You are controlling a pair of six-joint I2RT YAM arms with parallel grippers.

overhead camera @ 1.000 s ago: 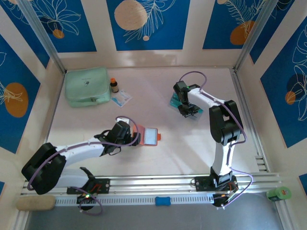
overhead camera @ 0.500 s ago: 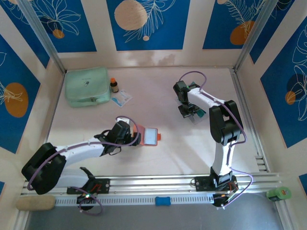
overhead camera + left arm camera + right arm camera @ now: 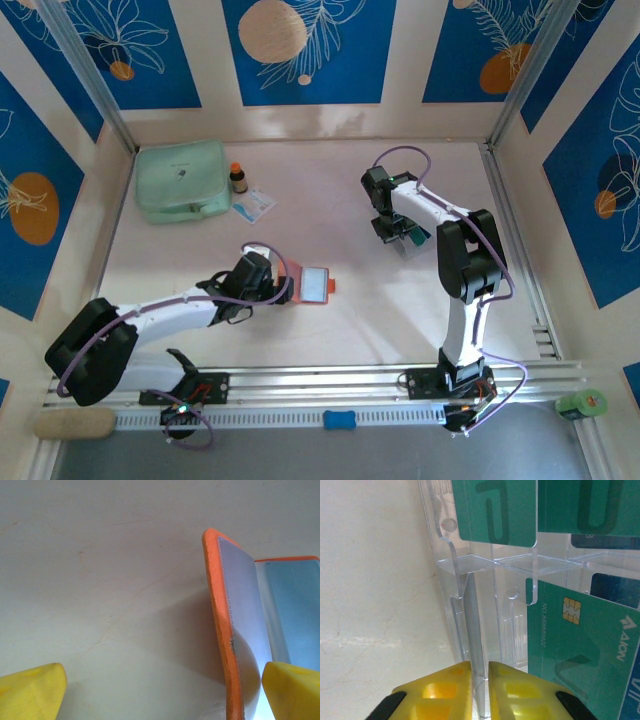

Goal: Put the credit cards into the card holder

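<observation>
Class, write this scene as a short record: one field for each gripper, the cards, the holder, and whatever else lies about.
left gripper: open, holder's raised flap between its fingers
right gripper: shut on the clear rack's side wall
cards: green, some blue, standing in the rack
holder: orange, open, pale inside showing
elsewhere: green pouch, small bottle, flat packet, far left

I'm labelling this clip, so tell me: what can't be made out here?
- Teal and blue credit cards in the clear acrylic rack: count unknown; right wrist view's edges crop them, the right tool partly covers them from above.
- Orange-red fold-over card holder: pocket contents; cropped in left wrist view, too small from above.
- Small brown bottle: label too small.
</observation>
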